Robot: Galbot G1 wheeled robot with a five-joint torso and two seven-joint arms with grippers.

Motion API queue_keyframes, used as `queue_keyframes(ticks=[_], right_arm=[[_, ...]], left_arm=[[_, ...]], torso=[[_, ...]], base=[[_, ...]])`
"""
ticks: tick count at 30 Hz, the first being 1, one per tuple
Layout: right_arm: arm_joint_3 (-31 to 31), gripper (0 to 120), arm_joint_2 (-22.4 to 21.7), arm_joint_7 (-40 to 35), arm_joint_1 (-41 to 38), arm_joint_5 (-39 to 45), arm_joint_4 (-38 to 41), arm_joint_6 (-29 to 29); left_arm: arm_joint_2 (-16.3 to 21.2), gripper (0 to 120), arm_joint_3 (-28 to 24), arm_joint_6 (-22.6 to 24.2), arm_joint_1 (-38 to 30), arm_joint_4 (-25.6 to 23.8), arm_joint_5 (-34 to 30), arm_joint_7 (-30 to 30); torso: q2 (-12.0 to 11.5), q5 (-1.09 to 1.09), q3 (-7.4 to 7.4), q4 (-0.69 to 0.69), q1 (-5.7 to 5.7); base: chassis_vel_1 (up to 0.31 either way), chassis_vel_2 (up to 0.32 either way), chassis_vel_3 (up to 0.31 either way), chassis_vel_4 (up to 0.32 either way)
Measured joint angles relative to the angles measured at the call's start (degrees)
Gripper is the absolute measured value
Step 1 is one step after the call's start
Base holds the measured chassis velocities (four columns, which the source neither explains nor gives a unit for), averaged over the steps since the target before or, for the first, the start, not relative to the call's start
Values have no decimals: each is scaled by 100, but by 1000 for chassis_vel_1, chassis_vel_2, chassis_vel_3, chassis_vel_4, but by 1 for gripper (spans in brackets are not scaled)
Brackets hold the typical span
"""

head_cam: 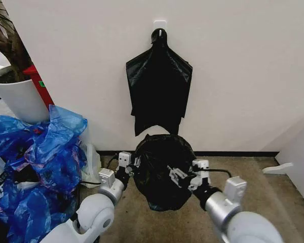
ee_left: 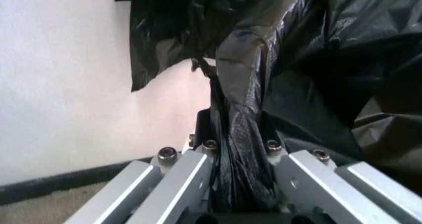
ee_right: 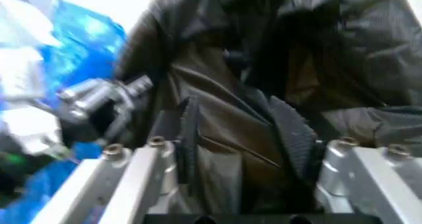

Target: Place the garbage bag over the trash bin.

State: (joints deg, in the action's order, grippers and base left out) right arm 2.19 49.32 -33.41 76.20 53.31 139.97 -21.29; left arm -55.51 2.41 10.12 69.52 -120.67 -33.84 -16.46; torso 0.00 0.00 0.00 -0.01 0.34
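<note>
Against the white wall, low over the floor, holding the bag with the left claw only, the right one closing in on it. Left gripper pinching the bag's left edge, film bunched tight between its closed fingers. Right gripper about to grip the bag's front right part, ribbed pads still apart and closing, with film between them not yet pinched. Hanging as a rounded, wrinkled black mass, the lower end sagging near the floor. Covering whatever is behind; bin hidden, cannot tell whether inside. Directly above, hanging from a wall hook, a flat black bundle, its lower tip just over the bag. To the left, lying in a heap, blue bags, beside a white pot.
</note>
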Motion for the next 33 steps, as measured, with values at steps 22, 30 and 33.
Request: queue_keyframes(ticks=[22,30,33], right_arm=[[-508,0,494,-1552,-306,-108,-1193,41],[-499,0,674,-1679,-254,-280,-1451,117],[-491,0,722,-1722,-268,-307,-1579,143]], left_arm=[[-43,2,-759,-332,-130,55,981,683],[-90,2,-947,-352,-141,23,1045,857],[-82,2,-972,-352,-140,-19,1048,911]], torso=[[0,1,0,-1,0],[0,1,0,-1,0],[0,1,0,-1,0]], base=[[0,0,0,0],[0,0,0,0],[0,0,0,0]])
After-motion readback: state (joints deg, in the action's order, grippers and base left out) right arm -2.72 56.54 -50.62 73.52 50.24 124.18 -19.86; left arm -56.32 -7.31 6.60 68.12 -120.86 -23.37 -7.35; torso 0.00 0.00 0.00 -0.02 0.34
